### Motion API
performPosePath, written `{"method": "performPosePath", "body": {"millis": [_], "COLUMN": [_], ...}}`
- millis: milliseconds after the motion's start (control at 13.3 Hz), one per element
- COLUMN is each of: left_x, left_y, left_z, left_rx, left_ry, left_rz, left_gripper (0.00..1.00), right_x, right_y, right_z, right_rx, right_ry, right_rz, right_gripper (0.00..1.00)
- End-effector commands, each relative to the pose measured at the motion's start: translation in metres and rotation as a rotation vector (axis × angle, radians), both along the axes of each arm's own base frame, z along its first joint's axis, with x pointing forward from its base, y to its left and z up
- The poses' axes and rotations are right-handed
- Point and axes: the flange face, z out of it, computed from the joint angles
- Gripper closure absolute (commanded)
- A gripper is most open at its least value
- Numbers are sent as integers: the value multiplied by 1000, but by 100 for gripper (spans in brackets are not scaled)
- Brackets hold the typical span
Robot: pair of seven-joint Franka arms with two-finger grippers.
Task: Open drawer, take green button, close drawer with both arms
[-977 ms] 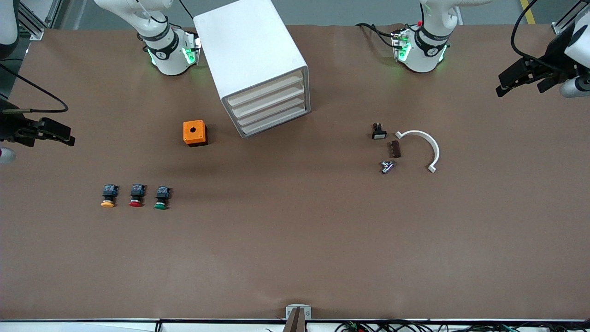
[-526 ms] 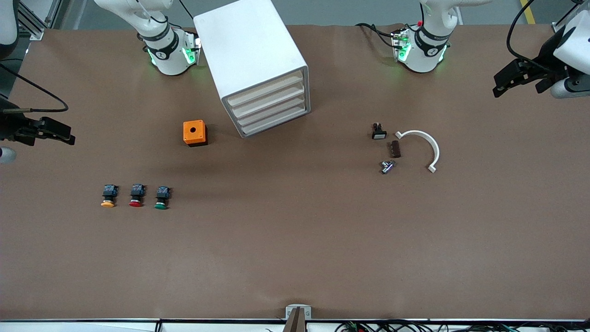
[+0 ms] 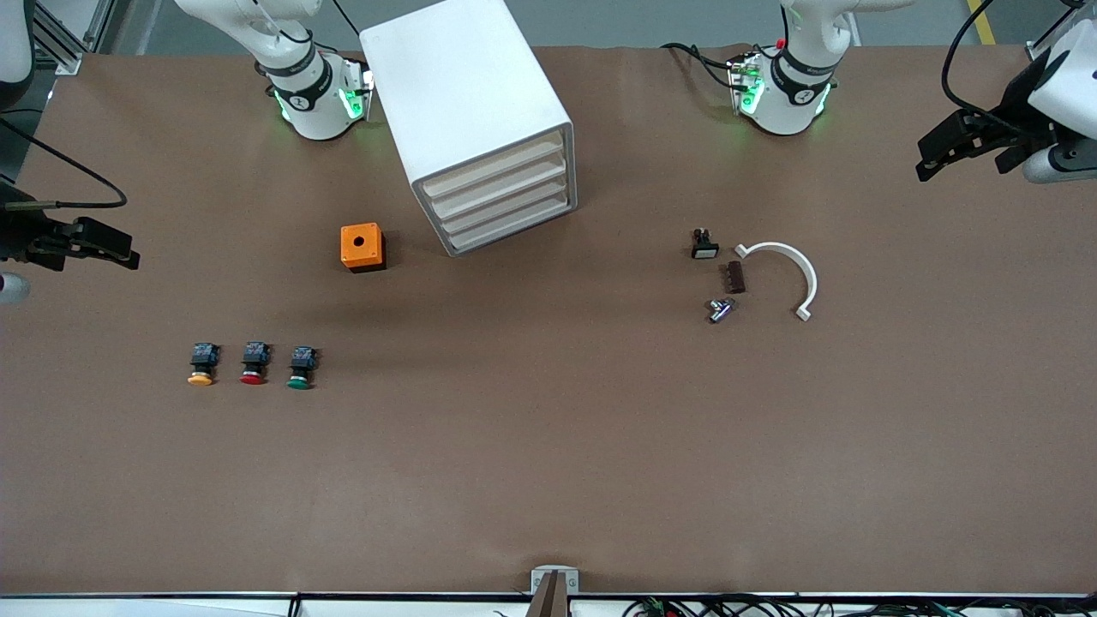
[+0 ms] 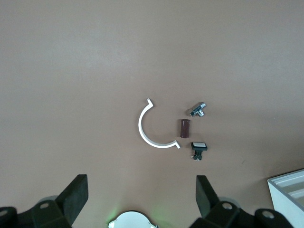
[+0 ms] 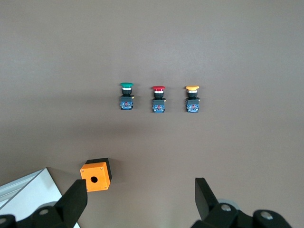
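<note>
The white cabinet (image 3: 467,103) stands between the arm bases with four cream-fronted drawers (image 3: 497,199), all shut. The green-capped button (image 3: 300,368) lies on the table in a row with a red-capped (image 3: 254,364) and a yellow-capped button (image 3: 202,365); it also shows in the right wrist view (image 5: 126,95). My right gripper (image 3: 107,244) is open and empty, up in the air at the right arm's end of the table. My left gripper (image 3: 951,146) is open and empty, up in the air at the left arm's end.
A small orange box with a hole (image 3: 362,247) sits beside the cabinet. Toward the left arm's end lie a white curved clip (image 3: 797,272), a small black and white switch (image 3: 704,245), a brown block (image 3: 735,277) and a metal part (image 3: 720,309).
My left gripper shifted slightly upward and toward the table's middle a second ago, then held still. The right gripper and all objects have not moved.
</note>
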Motion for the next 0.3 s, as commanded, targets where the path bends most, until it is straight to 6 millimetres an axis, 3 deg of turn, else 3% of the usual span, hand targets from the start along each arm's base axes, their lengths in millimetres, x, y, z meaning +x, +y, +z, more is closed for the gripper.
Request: {"method": "performPosePath", "body": {"millis": [0,225], "left_x": [-1,4], "left_y": [1,1], "left_z": [4,6], "left_rx": [25,27], "left_ry": [-17,-23], "left_rz": [-10,-9], "left_gripper": [0,0], "right_x": [0,0], "right_y": [-1,0], "right_z": [10,10], "right_rx": [13,10], "right_ry": [-11,-11], "right_rz": [-2,0], "right_gripper": [0,0]}}
